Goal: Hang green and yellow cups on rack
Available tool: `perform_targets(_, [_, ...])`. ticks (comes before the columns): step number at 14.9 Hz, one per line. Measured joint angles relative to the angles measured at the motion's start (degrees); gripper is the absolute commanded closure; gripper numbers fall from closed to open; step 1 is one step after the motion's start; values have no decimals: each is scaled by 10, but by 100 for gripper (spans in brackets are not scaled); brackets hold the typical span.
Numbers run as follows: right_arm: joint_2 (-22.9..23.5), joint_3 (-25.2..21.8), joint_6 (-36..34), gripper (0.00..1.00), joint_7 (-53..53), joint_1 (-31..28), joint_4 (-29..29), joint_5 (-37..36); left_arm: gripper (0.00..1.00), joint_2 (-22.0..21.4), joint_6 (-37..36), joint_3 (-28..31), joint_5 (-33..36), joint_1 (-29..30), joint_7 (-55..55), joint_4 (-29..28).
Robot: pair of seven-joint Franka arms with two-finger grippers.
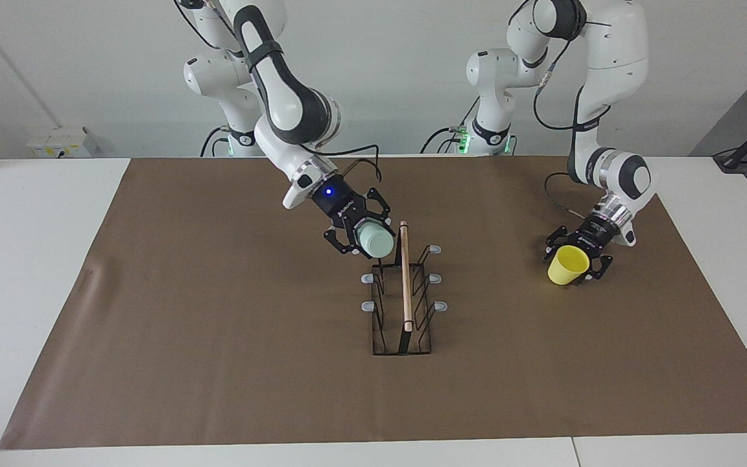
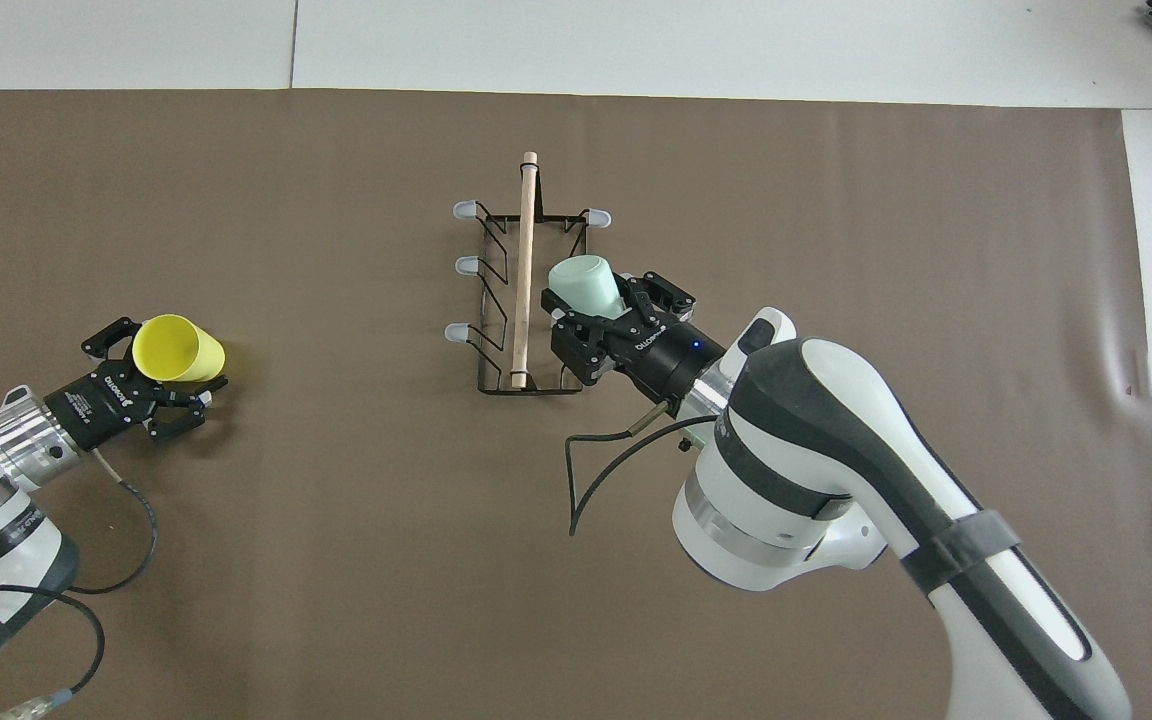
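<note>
the right gripper (image 1: 366,237) is clamped on the mint green cup (image 1: 375,243), holding it tilted in the air over the middle of the rack, on the right arm's side of the wooden rod (image 1: 404,275). the black wire rack stands mid-table with no cup on its grey-tipped prongs. the yellow cup (image 1: 568,264) stands upright on the brown mat (image 1: 218,363) toward the left arm's end, between the spread fingers of the left gripper (image 1: 576,254).

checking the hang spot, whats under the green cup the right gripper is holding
The green cup, held in the right gripper, is over the rack, beside its wooden rod. It covers the prong directly beneath.
</note>
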Motion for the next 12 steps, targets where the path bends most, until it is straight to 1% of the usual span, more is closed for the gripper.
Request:
perform_targets(1, [2, 0, 3, 100, 0, 0, 4, -2, 14, 0, 2, 0, -3, -3, 2, 0])
perform_targets(2, [4, 0, 5, 100, 0, 0, 7, -8, 45, 0, 2, 0, -4, -5, 4, 0])
perform_targets(3, [7, -1, 7, 100, 0, 0, 10, -14, 99, 1, 4, 0, -5, -6, 5, 0])
perform_targets(9, [22, 0, 15, 100, -1, 0, 11, -18, 100, 1, 8, 5, -11, -6, 23, 5])
perform_targets(11, [29, 0, 16, 100, -9, 1, 10, -16, 100, 1, 11, 8, 9, -6, 27, 18])
perform_targets(12, [33, 0, 16, 100, -23, 2, 11, -2, 100, 0, 14, 9, 31, -6, 27, 29])
